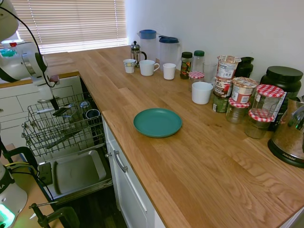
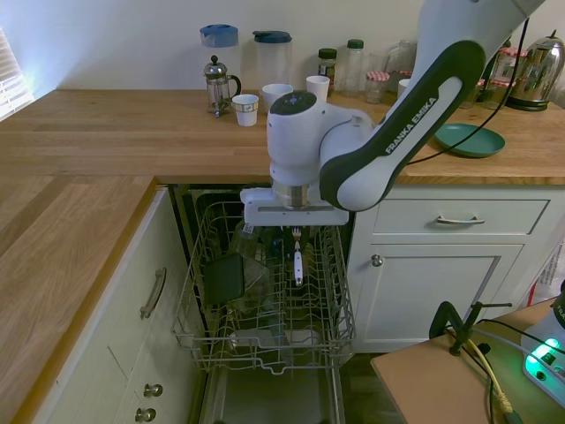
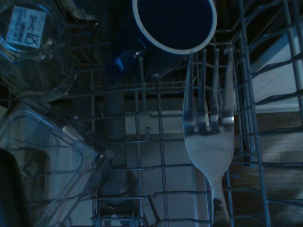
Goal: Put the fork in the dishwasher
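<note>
Dishwasher (image 2: 265, 349), built-in under the wooden L-shaped countertop (image 1: 190, 156), stands open with its grey wire-basket rack (image 1: 61, 128) pulled out and the flat grey inner door panel (image 1: 78, 172) folded down below it. White Franka arm (image 2: 388, 132) reaches down over the rack. Round teal plate (image 1: 157, 122) lies on the countertop, well apart from the rack; white mugs, two lidded jugs, a French press and red-checked-lid jars line the wall behind it. Clear plastic container (image 3: 42, 156) and a dark blue cup with white rim (image 3: 174, 23) sit inside the rack, cup just beside the fork tines in the wrist view. Black gripper (image 2: 297, 231) hangs below the wrist, fingers narrow, pinched on the small slim silver fork (image 2: 297, 261). Fork is roughly level, tines toward the back near the blue cup, handle pointing toward the front of the rack; whether it touches the rack, cannot tell.
</note>
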Action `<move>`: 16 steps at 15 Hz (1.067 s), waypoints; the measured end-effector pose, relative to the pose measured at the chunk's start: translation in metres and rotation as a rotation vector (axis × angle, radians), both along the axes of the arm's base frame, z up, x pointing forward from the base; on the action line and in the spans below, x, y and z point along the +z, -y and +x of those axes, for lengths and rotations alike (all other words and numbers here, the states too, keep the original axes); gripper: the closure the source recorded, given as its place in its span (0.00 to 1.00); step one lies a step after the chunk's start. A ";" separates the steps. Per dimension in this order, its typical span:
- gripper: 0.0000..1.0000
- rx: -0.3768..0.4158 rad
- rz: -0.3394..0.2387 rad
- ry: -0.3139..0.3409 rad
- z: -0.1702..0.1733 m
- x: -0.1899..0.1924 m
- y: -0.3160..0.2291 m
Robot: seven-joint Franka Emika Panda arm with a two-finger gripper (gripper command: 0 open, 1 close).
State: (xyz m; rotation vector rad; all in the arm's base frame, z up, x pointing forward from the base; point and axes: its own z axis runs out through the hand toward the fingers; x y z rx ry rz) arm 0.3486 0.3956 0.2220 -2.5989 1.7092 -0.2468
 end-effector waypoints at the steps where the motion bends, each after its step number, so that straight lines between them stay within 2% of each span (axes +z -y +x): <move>1: 1.00 -0.004 0.005 -0.013 0.001 -0.014 0.003; 4: 1.00 -0.012 0.014 -0.039 0.001 -0.048 0.008; 10: 1.00 -0.027 0.002 -0.038 0.008 -0.096 0.023; 11: 0.00 -0.031 -0.001 -0.039 0.010 -0.102 0.025; 16: 0.00 -0.035 0.011 -0.037 0.020 -0.118 0.026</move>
